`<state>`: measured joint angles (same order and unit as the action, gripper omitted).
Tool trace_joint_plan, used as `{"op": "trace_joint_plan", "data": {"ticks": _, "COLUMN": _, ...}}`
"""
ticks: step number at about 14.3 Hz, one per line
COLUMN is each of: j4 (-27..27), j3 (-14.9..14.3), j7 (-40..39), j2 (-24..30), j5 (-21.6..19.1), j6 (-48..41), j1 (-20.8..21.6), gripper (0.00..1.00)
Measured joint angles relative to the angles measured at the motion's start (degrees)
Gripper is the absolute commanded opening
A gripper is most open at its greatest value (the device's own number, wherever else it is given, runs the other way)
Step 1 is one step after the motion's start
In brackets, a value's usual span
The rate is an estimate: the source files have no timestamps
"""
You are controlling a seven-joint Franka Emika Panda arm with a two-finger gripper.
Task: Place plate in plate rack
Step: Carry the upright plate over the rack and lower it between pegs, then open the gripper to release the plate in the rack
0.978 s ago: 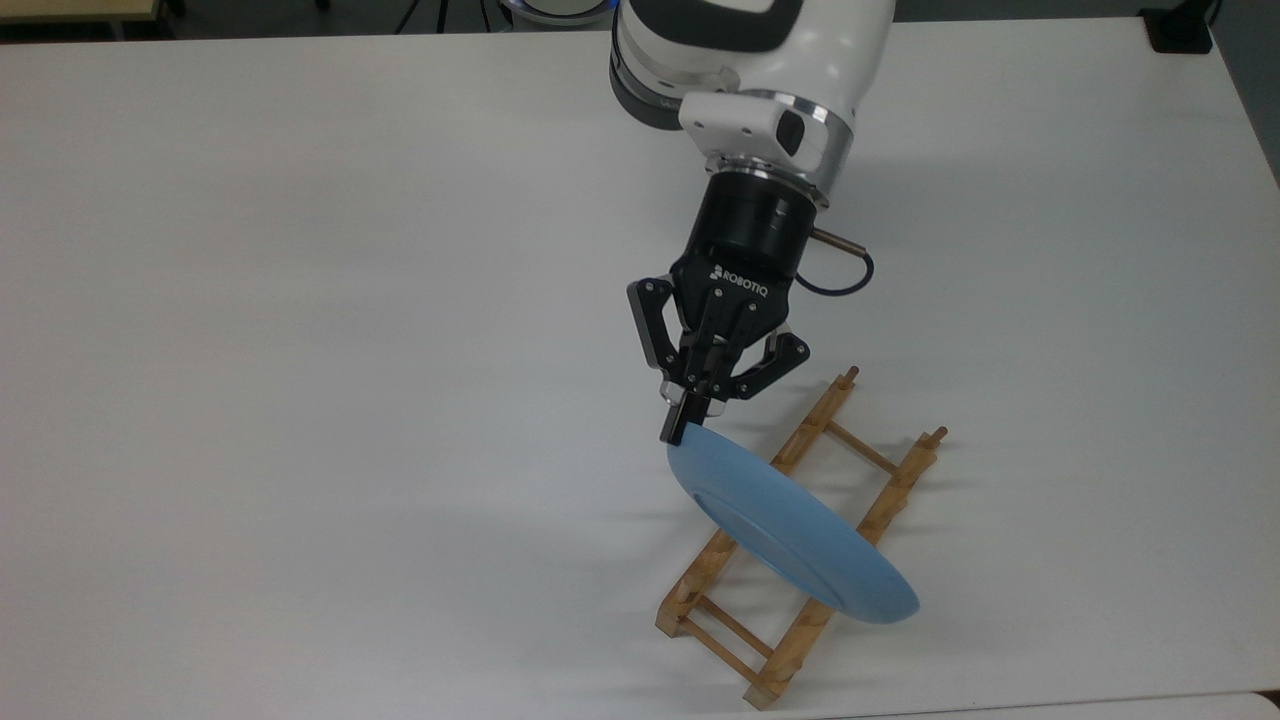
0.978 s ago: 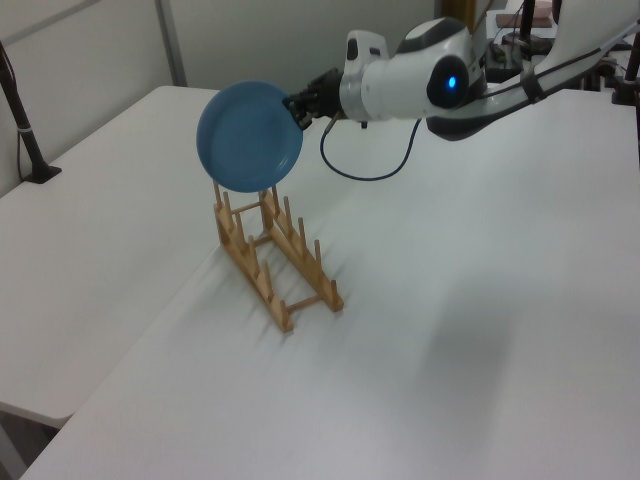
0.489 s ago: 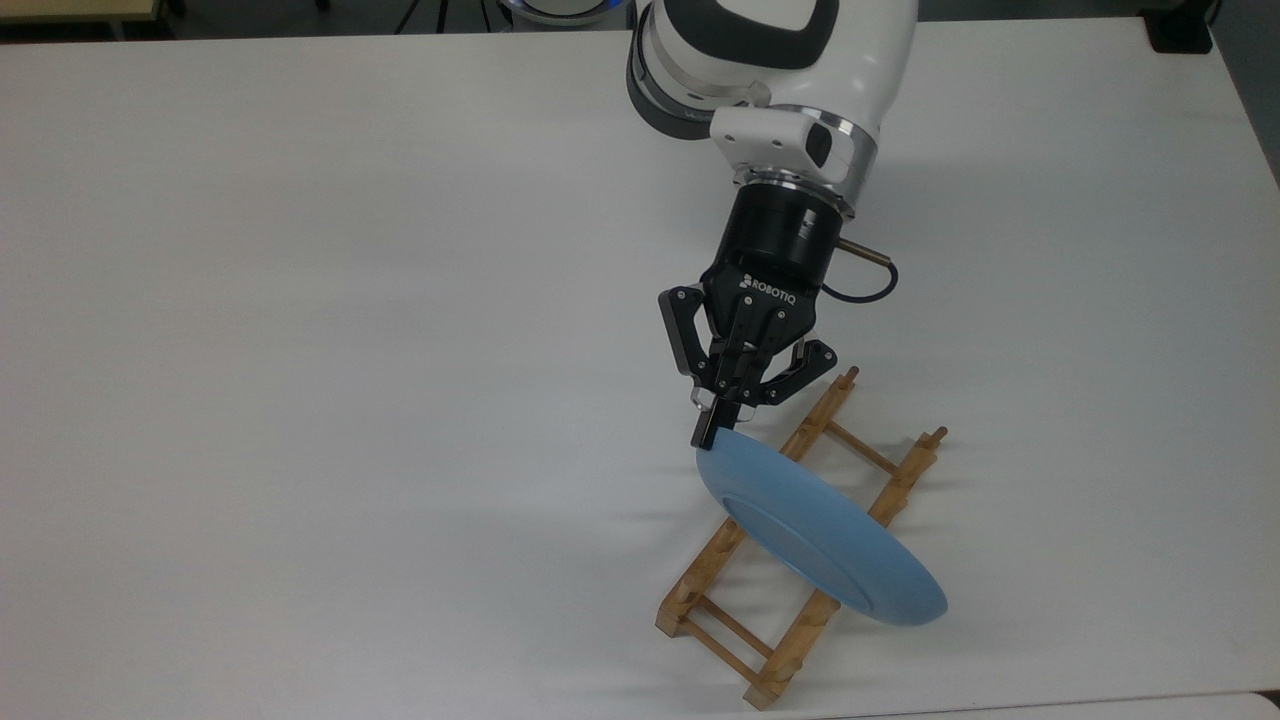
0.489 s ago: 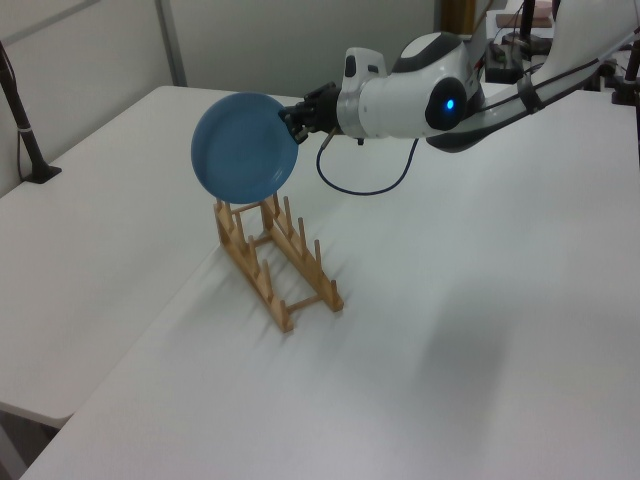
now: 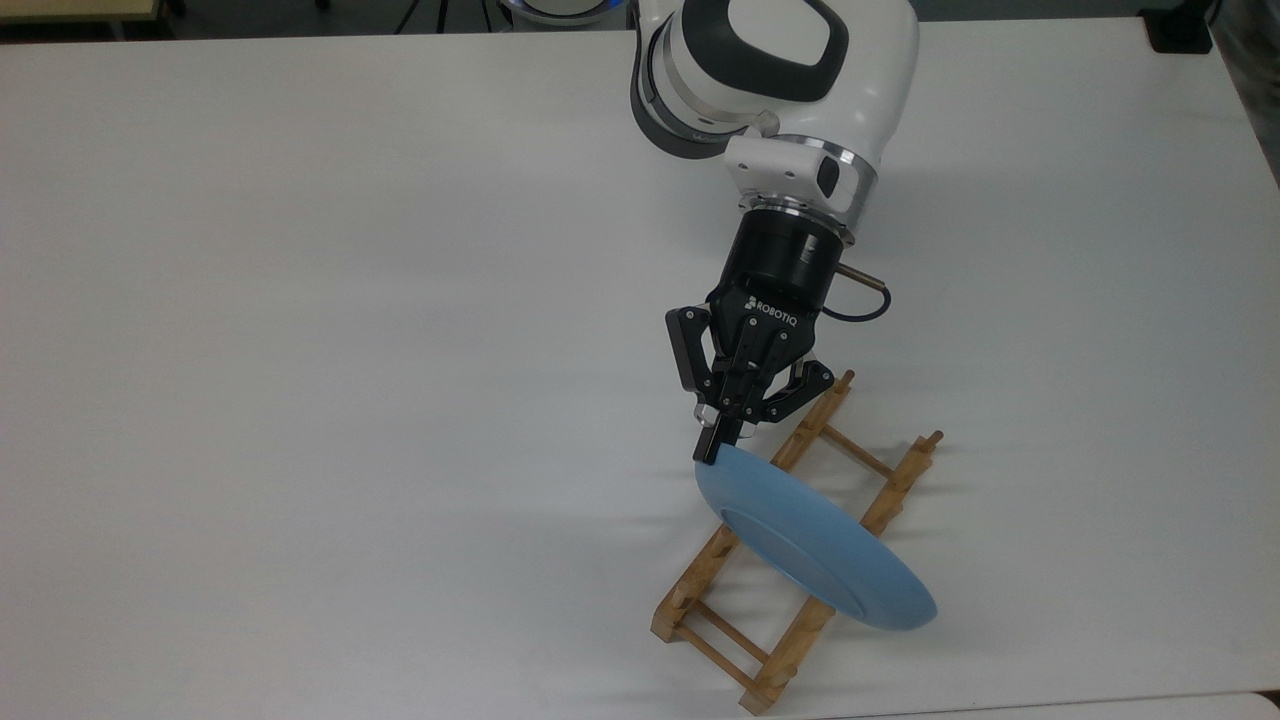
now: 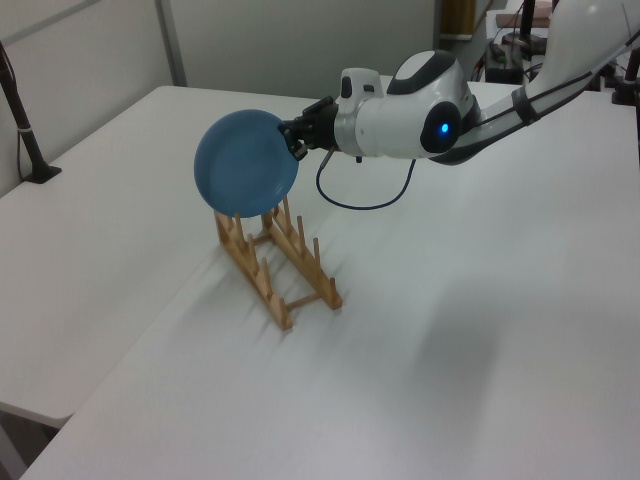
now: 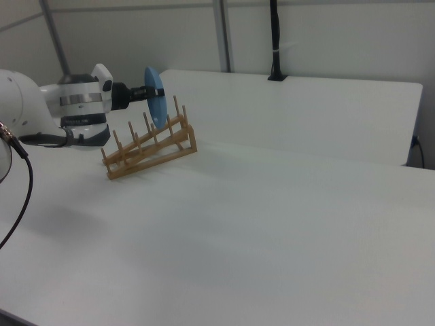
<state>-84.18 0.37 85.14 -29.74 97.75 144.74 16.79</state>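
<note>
**A:** So where's the plate at? In the top view it's a blue oval lying across the plate rack, and I can't tell from there whether it's touching the wood or up in the air.

**B:** The left view sorts that out. The plate is upright, face-on to that camera, and its bottom edge is down around the peg tops at the far end of the rack. Whether it's resting in a slot or just above the pegs, can't say.

**A:** And the claw?

**B:** Clenched on the plate's rim. In the top view both black fingers come together right at the edge, on the top view's left side of the plate. The arm comes in from the top of that frame, tilted down.

**A:** The right view adds something too: the plate is seen edge-on, a thin blue sliver standing roughly vertical at the pegs of the rack, with the claw gripping it from the right view's left.

**B:** The rack sits on a plain white tabletop.
</note>
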Motion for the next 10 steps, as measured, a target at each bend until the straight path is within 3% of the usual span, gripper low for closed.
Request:
{"op": "trace_joint_plan", "data": {"ticks": 7, "j4": 0.2, "j3": -0.1, "j7": 3.8, "j2": 0.2, "j5": -0.1, "j6": -0.1, "j1": -0.4, "gripper": 0.74}}
{"op": "trace_joint_plan", "data": {"ticks": 8, "j4": 0.4, "j3": 0.0, "j7": 4.3, "j2": 0.5, "j5": -1.0, "j6": -0.1, "j1": -0.5, "gripper": 0.76}}
{"op": "trace_joint_plan", "data": {"ticks": 10, "j4": 1.3, "j3": 0.3, "j7": 4.4, "j2": 2.3, "j5": -6.7, "j6": -0.1, "j1": -0.8, "gripper": 0.82}}
